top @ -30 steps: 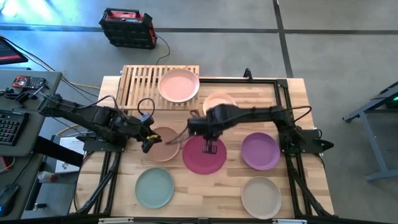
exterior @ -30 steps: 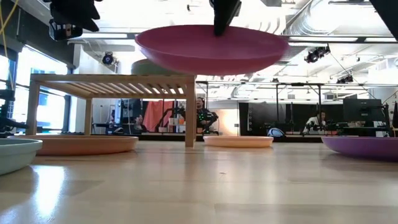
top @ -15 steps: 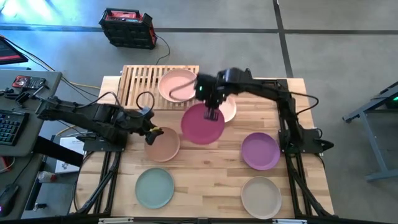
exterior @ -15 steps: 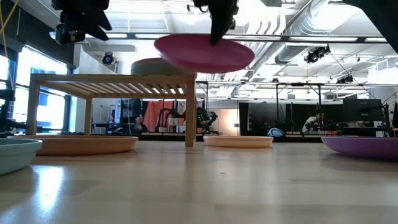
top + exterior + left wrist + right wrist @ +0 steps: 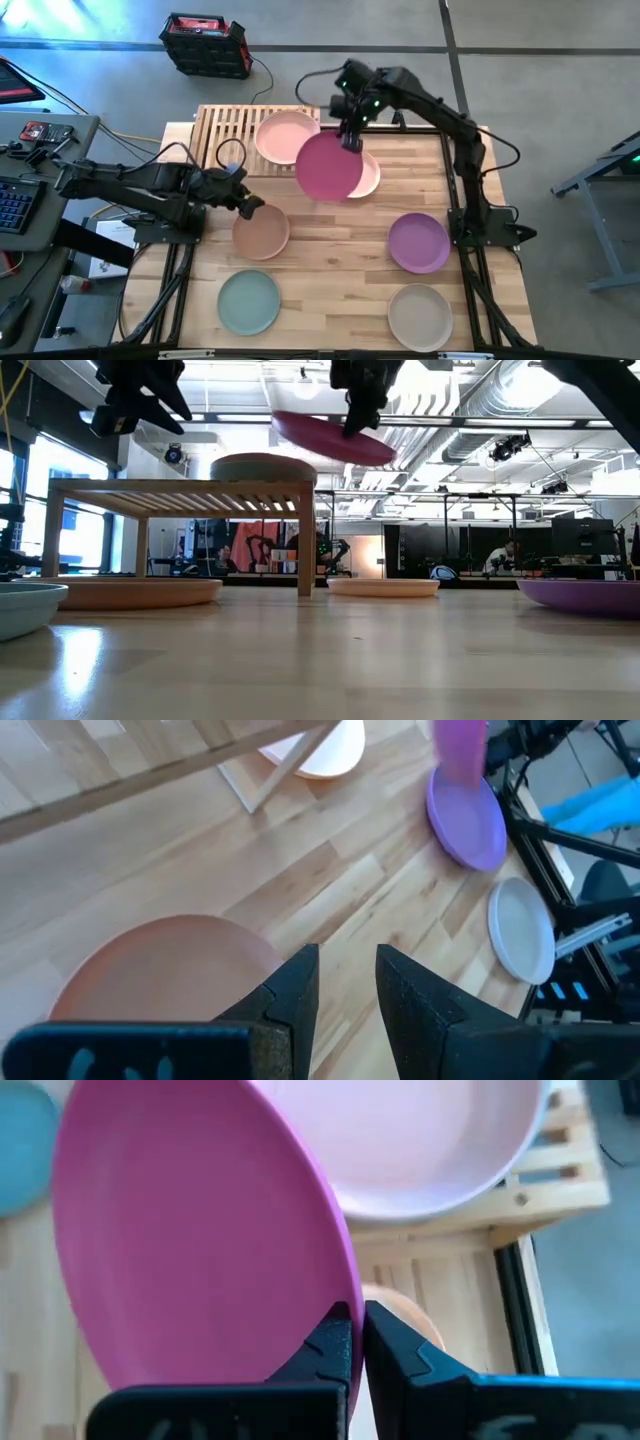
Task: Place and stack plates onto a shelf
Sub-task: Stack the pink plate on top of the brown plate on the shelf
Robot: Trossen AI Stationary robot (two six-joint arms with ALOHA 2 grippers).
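My right gripper (image 5: 351,138) is shut on the magenta plate (image 5: 328,166), high over the shelf's right end. The slatted light-wood shelf (image 5: 225,135) stands at the far edge with the pink plate (image 5: 284,137) resting on its top. The peach plate (image 5: 371,178) lies on the table, half hidden under the magenta one. My left gripper (image 5: 347,982) is open and hovers over the far rim of the brown plate (image 5: 261,234), which lies flat on the table. In the low view the magenta plate (image 5: 335,438) hangs higher than the shelf top (image 5: 180,487). My right gripper pinches the magenta plate's rim (image 5: 345,1285) between its two fingers, at the plate's far right side (image 5: 349,146). The fingers come from above, pointing down. The plate is lifted clear and tilted, its left edge (image 5: 282,418) higher than its right.
The purple plate (image 5: 419,242), beige plate (image 5: 420,316) and a pale green plate (image 5: 249,302) lie flat on the near half of the table. A black frame (image 5: 455,150) runs along the right side. Bare wood lies in the table's middle.
My right gripper has carried the magenta plate up and toward the far edge, from over the table's middle to beside the pink plate on the shelf, and the plate has tipped from level to slanted. My left gripper has drifted a little toward the far edge over the brown plate.
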